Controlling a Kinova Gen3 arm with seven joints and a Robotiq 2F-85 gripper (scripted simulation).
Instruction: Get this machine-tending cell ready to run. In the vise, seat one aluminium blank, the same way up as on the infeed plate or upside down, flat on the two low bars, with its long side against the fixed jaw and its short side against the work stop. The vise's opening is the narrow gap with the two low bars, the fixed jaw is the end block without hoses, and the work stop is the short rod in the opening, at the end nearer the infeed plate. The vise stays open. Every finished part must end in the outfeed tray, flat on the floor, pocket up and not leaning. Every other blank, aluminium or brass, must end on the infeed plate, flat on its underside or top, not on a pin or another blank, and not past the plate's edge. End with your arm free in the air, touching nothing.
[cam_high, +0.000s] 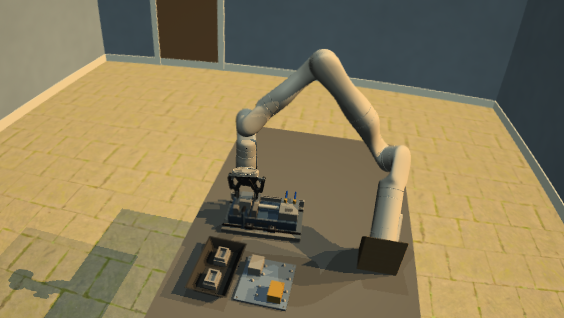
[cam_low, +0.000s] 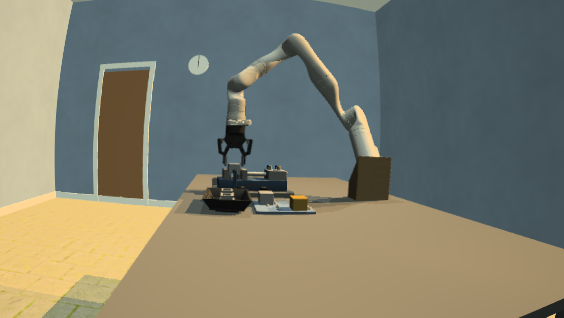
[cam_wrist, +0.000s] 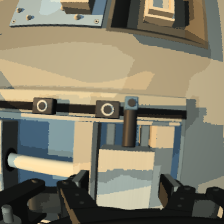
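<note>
An aluminium blank (cam_wrist: 125, 177) sits in the opening of the vise (cam_high: 265, 212), with its short side at the dark work stop rod (cam_wrist: 130, 127). My gripper (cam_wrist: 124, 183) is straight above it with the fingers spread on either side, a small gap showing at each finger; it is open. The gripper (cam_high: 246, 192) stands over the vise's left end, as the exterior view (cam_low: 234, 159) also shows. Two finished parts (cam_high: 221, 255) (cam_high: 212, 278) lie pocket up in the dark outfeed tray (cam_high: 215, 266). On the infeed plate (cam_high: 265, 281) lie one aluminium blank (cam_high: 256, 263) and one brass blank (cam_high: 275, 291).
The vise's far end block carries blue and yellow hose fittings (cam_high: 290, 194). The arm's dark base box (cam_high: 382, 255) stands at the table's right. The tray and the plate sit side by side in front of the vise.
</note>
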